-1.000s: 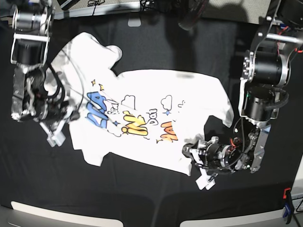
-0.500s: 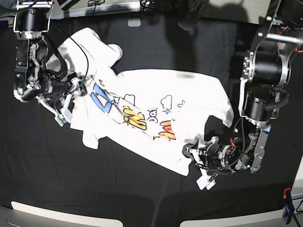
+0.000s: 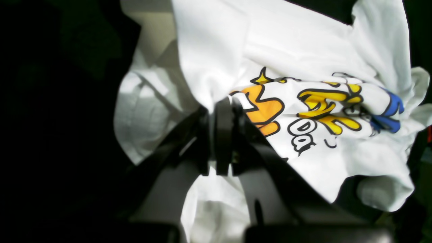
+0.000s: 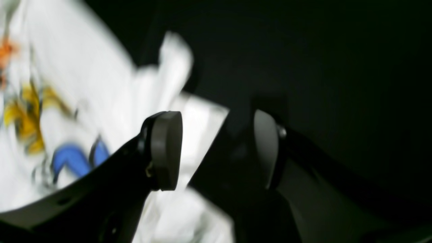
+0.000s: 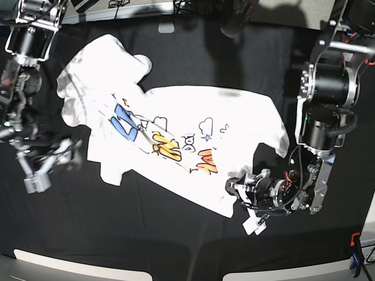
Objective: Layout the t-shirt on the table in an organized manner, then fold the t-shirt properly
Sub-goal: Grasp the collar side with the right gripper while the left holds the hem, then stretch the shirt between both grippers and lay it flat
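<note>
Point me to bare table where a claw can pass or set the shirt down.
Free: the table strip along the near edge below the t-shirt; the far patch above its hem, toward the upper arm housing. Crowded: the hem corner where the left claw pinches cloth, and the sleeve side by the open right claw.

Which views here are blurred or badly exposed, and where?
Right wrist: the t-shirt print is smeared by motion, and the open right end effector is soft-edged. Left wrist: the print is sharp, the left half is near black. Base: mostly crisp, only the right end effector is streaked; the table reads flat black.
</note>
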